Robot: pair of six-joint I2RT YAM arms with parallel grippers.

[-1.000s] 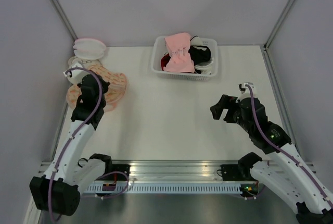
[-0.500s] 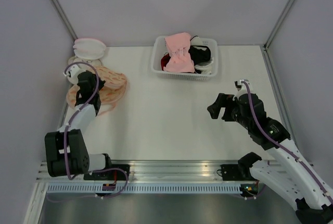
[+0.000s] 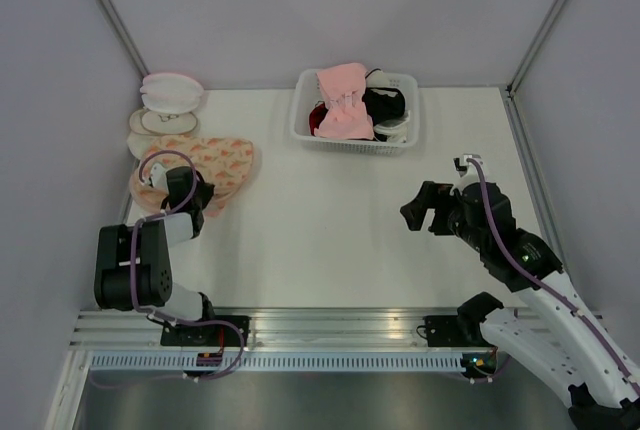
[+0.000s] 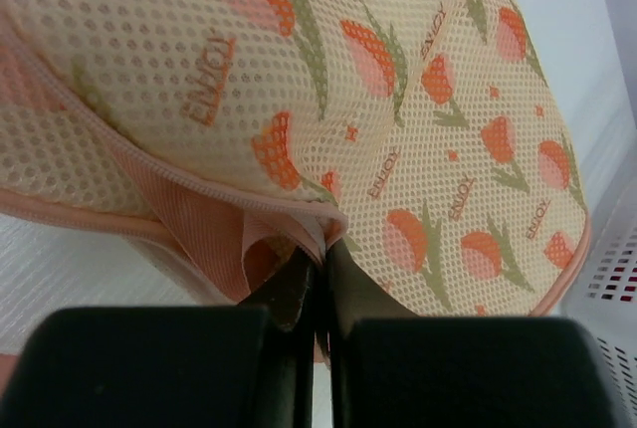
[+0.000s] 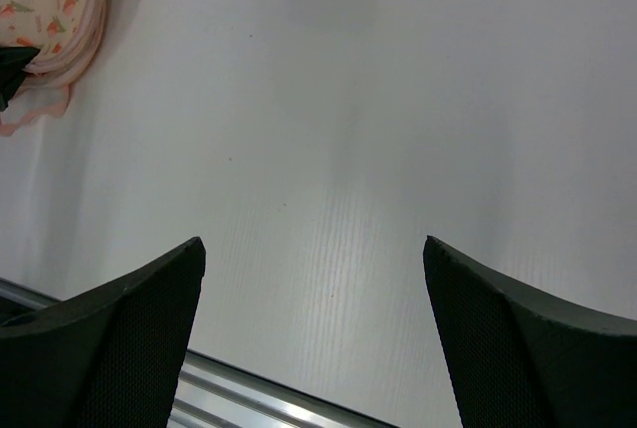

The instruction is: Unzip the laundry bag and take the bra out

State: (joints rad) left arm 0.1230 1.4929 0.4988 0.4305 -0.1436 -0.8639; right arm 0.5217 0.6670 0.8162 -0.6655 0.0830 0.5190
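Presently on the table (image 3: 330, 230), left edge: laundry bag (image 3: 218, 158), peach mesh with orange print, lying flat near two round cases (image 3: 168, 92) at the far-left corner.

Handling: judged light, limp and grippy; likely to drag and fold rather than stay put. Best taken at the zip tab or the piped seam, with the shell pinned down elsewhere.

Left gripper (image 4: 320, 267): jaws fully closed, pinching the zip edge (tab or mere fabric, cannot tell), where the seam gapes slightly.

Right gripper (image 5: 314, 249): jaws spread wide, empty, above bare table toward the right edge.

Cloth (image 3: 345, 102): pale pink, soft, crushable, lying on top in the basket (image 3: 355, 146) at the far edge. The bag's own contents are hidden.
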